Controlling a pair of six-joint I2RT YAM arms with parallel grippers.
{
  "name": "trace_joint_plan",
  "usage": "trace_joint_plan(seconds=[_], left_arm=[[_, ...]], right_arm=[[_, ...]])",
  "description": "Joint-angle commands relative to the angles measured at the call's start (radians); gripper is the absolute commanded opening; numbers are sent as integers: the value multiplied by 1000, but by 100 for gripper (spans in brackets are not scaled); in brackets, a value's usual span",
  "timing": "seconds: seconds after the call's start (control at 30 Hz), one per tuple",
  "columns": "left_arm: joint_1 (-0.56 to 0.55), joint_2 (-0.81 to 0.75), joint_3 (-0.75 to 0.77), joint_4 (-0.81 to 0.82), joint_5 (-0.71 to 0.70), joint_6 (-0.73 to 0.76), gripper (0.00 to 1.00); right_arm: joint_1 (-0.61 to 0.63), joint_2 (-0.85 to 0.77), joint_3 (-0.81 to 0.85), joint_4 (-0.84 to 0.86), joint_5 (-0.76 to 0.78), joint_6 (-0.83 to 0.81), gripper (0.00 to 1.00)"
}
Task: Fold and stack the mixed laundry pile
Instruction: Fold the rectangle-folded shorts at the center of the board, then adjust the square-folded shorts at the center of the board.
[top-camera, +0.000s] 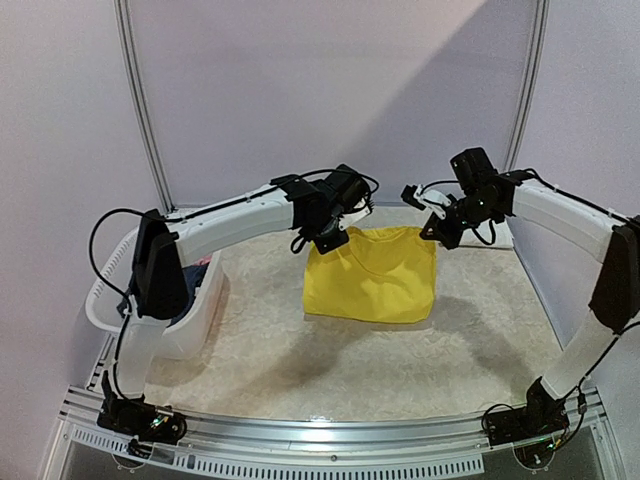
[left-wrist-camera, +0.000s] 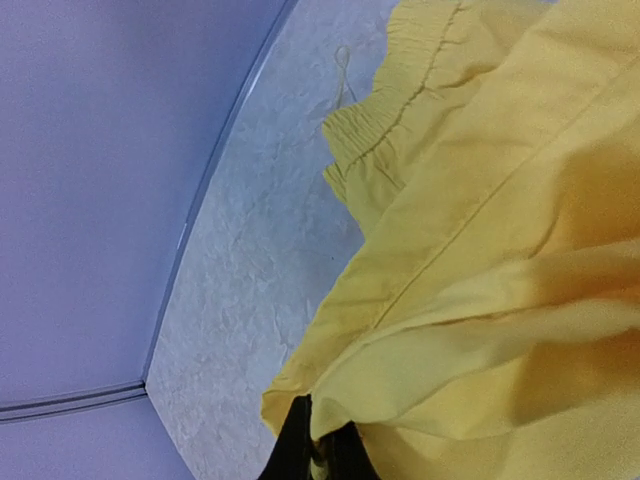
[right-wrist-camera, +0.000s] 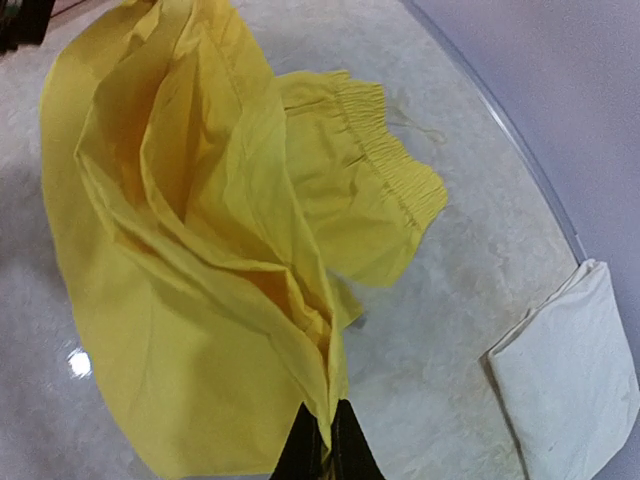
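both clenched on yellow shorts (top-camera: 372, 275), left end effector (top-camera: 337, 240), right end effector (top-camera: 431, 234), folded white cloth (right-wrist-camera: 570, 385) nearby, maybe t-shirt

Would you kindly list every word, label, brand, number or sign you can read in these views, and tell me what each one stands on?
None: no text can be read in any view.
The yellow shorts show plain cloth and an elastic waistband, with no print or tag visible.
The folded white cloth is blank.
The white basket shows no marking; anything on it is too small to tell.
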Motion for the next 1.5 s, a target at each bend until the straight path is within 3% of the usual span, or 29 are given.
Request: trace_joint_plan(seconds=[0.0, 0.3, 0.5, 0.57, 0.67, 0.8, 0.93, 1.1, 1.27, 1.47], left_arm=[[78, 89, 113, 85, -31, -54, 0], [196, 261, 227, 247, 82, -180, 0], [212, 381, 283, 325, 118, -212, 0], [215, 405, 293, 368, 80, -223, 13], [228, 415, 293, 445, 28, -249, 49], [235, 376, 288, 482, 19, -285, 68], [232, 262, 194, 480, 25, -321, 72], [225, 86, -1, 452, 119, -366, 73], [244, -9, -99, 326, 300, -533, 73], [290, -46, -202, 282, 547, -695, 82]], right_arm=[[-58, 180, 165, 130, 2, 95, 0], [-114, 598, 498, 104, -39, 185, 0], [-122, 739, 602, 115, -34, 237, 2], [-124, 754, 606, 142, -15, 250, 5], [-130, 774, 645, 138, 24, 292, 17], [-150, 764, 672, 101, 58, 387, 44], [-175, 668, 583, 100, 9, 473, 60], [-182, 478, 396, 139, -84, 514, 64], [-182, 358, 264, 160, -356, 533, 65], [-146, 382, 252, 126, -472, 540, 62]])
